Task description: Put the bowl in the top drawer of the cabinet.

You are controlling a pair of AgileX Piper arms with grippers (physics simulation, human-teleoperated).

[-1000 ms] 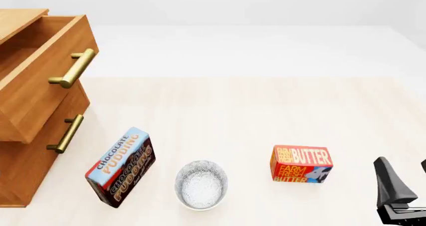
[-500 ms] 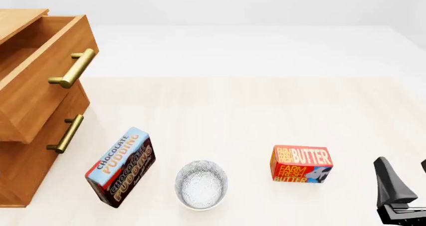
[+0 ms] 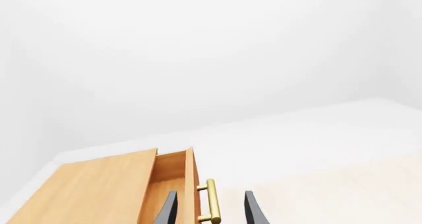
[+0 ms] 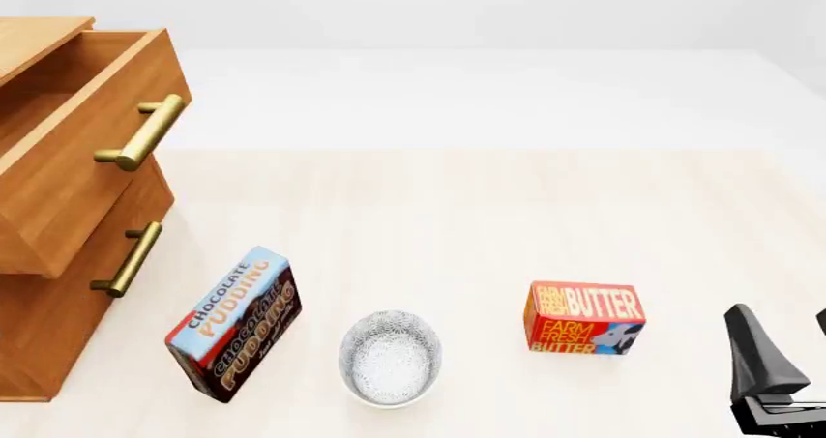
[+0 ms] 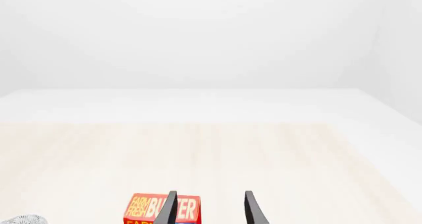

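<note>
The bowl [image 4: 390,357] is round, white ceramic, finely speckled with a dark pattern, and sits on the pale wood-grain bench [image 4: 490,216] between the butter box [image 4: 583,318] and the tilted pudding box [image 4: 235,323]. The right pincer [image 4: 775,361], dark, spread and empty, stands beyond the butter box, well apart from the bowl and cut off by the frame. The left pincer [image 3: 209,211], also spread, looks onto the brass bar handle [image 3: 212,201]. The light-brown cabinet [image 4: 52,303] has its top drawer [image 4: 80,138] pulled out; its inside is mostly hidden.
</note>
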